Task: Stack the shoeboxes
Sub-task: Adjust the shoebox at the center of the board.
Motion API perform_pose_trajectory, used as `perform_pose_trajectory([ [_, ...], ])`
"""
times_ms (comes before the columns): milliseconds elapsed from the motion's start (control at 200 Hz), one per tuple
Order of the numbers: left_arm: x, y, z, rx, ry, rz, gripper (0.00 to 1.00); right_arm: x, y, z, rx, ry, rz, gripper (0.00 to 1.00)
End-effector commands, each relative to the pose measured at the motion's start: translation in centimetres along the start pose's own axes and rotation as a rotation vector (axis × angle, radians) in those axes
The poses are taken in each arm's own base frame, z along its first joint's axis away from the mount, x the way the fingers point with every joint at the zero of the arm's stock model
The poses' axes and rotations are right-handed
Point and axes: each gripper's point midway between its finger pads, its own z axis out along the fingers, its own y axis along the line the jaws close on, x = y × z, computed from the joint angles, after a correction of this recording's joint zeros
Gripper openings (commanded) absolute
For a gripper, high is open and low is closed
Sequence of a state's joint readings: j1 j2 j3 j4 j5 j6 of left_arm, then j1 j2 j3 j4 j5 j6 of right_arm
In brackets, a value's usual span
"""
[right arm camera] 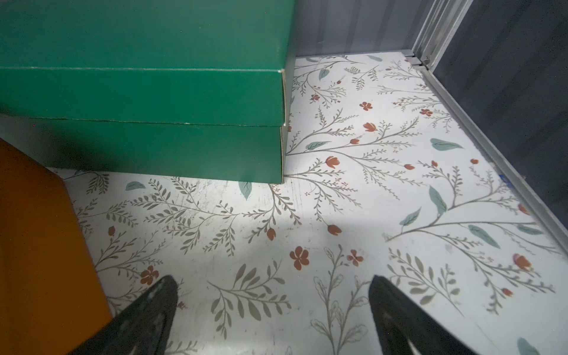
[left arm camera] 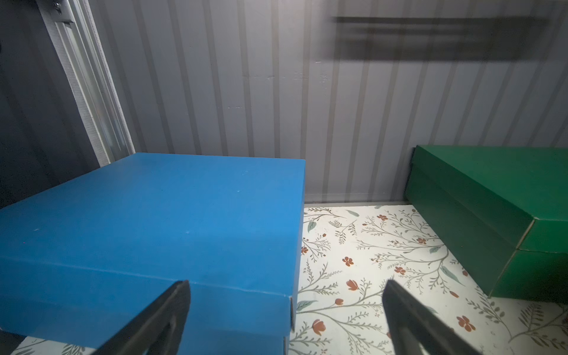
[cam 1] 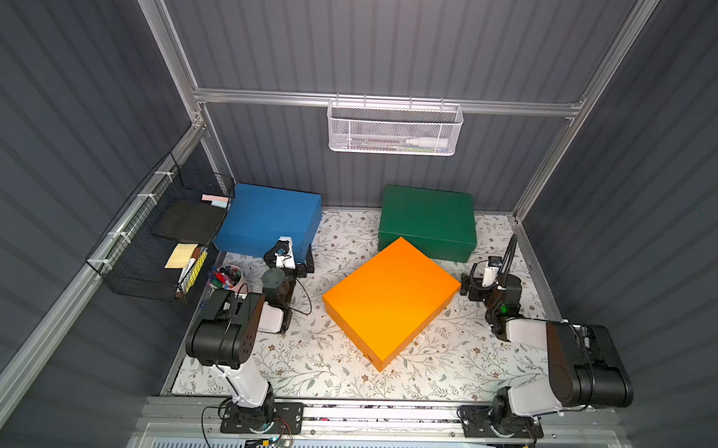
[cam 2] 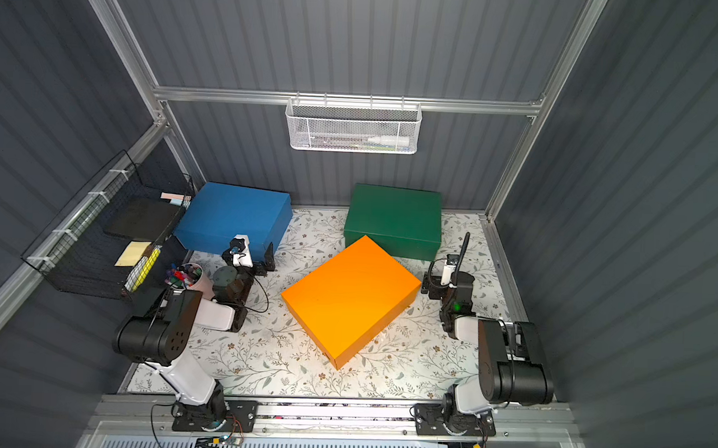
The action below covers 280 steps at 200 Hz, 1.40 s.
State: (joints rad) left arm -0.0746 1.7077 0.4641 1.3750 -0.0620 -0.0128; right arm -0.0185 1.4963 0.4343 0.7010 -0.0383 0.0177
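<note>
Three shoeboxes to stack, none yet off the desk.
Take the orange shoebox, askew at mid-desk, as reference: green shoebox just behind its far corner, blue shoebox well off to its back left, all flat and closed. Probably best to leave green as base, being nearest and already set square. Squeeze orange from two opposite sides, low down, to avoid pulling the top off alone; lift level, turn square, lower gently. Begin from left fingers spread wide and empty at blue's near corner, well left of orange, and right fingers likewise spread and empty over bare desk just beside orange's right corner.
</note>
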Motion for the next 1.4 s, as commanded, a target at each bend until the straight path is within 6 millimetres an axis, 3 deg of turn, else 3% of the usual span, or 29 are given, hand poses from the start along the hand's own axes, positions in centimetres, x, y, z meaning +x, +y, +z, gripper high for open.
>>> perform_pose_trajectory([
  [0, -0.7, -0.1, 0.5, 0.009, -0.018, 0.015, 1.0, -0.7, 0.3, 0.2, -0.013, -0.01, -0.016, 0.99],
  [640, -0.7, -0.2, 0.5, 0.019, -0.017, 0.019, 1.0, -0.7, 0.3, 0.1, -0.01, -0.014, -0.017, 0.99],
  [730, -1.6, 0.8, 1.9, -0.042, 0.023, 0.005, 1.0, -1.9, -1.0, -0.2, 0.063, -0.031, 0.007, 0.99],
  [831, -3.4, 1.7, 4.4, -0.11, 0.135, -0.005, 1.0, -3.3, -0.4, -1.4, 0.029, -0.004, 0.01, 0.99],
  [961, -7.8, 2.3, 3.1, -0.16, 0.105, -0.093, 0.99, -6.2, -0.8, -3.8, 0.062, -0.026, 0.026, 0.99],
  [1071, -10.2, 1.9, 1.1, -0.179, 0.148, -0.219, 1.0, -8.1, 2.5, -6.2, -0.125, 0.041, -0.039, 0.99],
  [1156, -10.3, -0.1, -0.4, -0.151, 0.241, -0.273, 1.0, -8.8, 4.9, -7.2, -0.264, 0.077, -0.054, 0.99],
  [1266, -9.3, -2.7, -2.8, -0.132, 0.387, -0.331, 0.99, -9.2, 7.7, -7.7, -0.438, 0.106, -0.014, 0.99],
  [1396, -7.6, -3.6, -5.4, -0.121, 0.571, -0.409, 1.0, -9.2, 10.0, -7.1, -0.588, 0.179, 0.069, 0.99],
])
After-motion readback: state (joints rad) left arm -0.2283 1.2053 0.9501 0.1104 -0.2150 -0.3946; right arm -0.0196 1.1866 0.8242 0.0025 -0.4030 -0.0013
